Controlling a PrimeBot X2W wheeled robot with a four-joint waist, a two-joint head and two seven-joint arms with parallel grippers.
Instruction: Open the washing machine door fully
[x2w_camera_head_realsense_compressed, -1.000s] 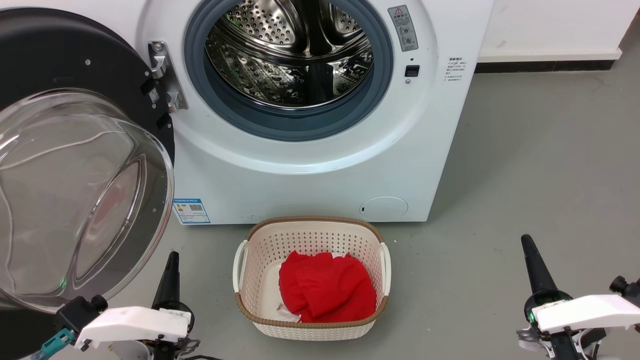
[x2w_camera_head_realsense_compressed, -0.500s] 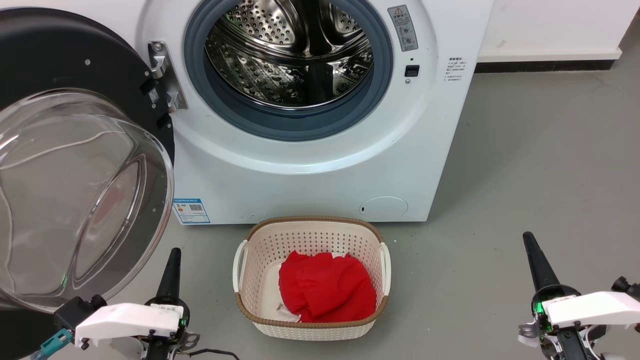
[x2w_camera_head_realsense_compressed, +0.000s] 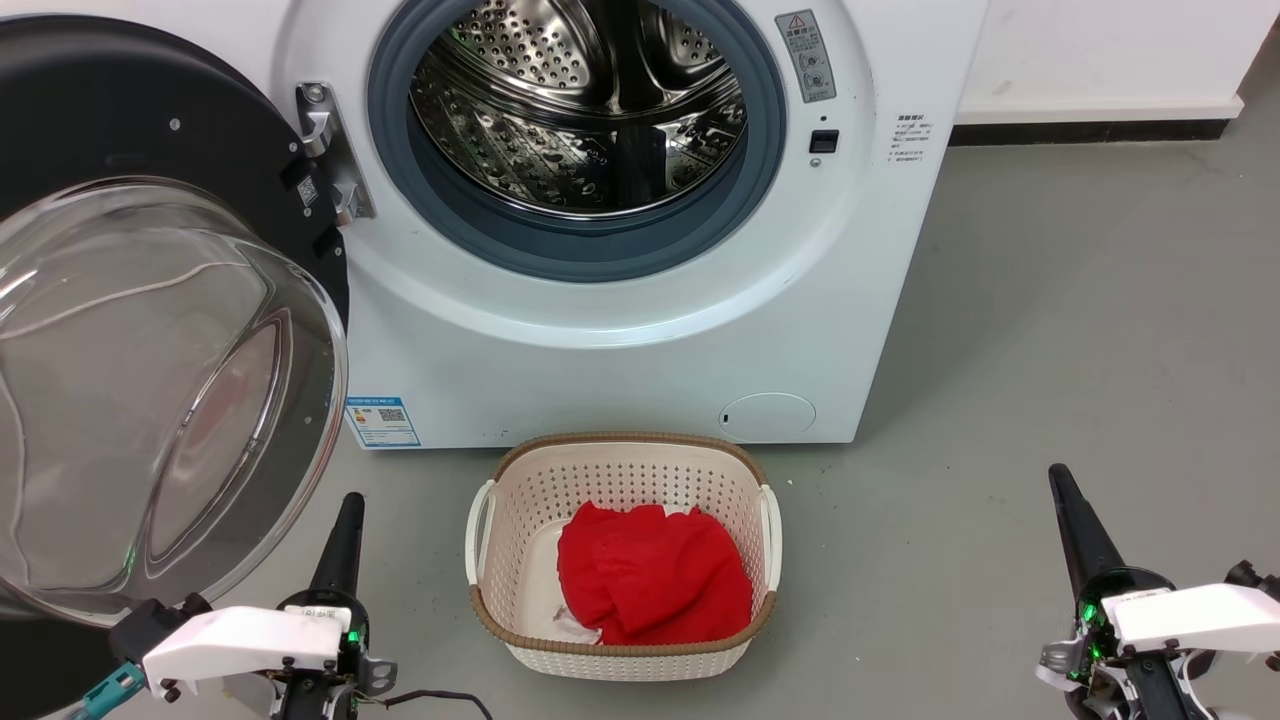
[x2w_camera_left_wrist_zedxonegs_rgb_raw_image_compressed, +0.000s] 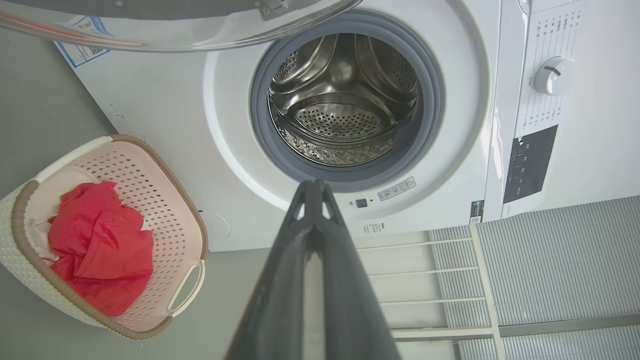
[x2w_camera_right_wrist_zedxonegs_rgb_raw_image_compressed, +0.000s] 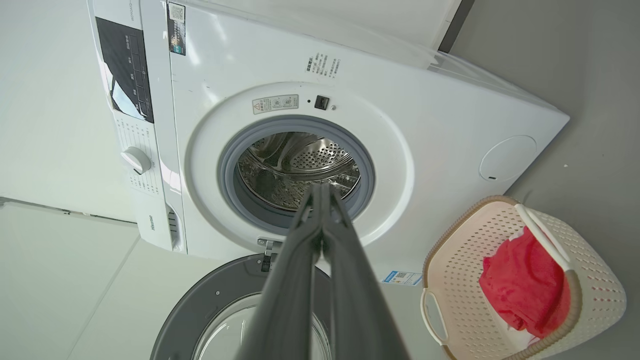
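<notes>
Judging the door probably fully open: keep left pincer and right pincer, both pressed together, clear of it.

The washing machine has a glossy white shell, a shiny perforated steel drum and a matt rubber gasket. The washing machine door is glossy black around clear glass. The perforated plastic basket holds soft red cloth.

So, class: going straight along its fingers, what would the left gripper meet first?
Probably the washing machine, at its grey gasket; from the left gripper the way looks free, though depth is unclear.
</notes>
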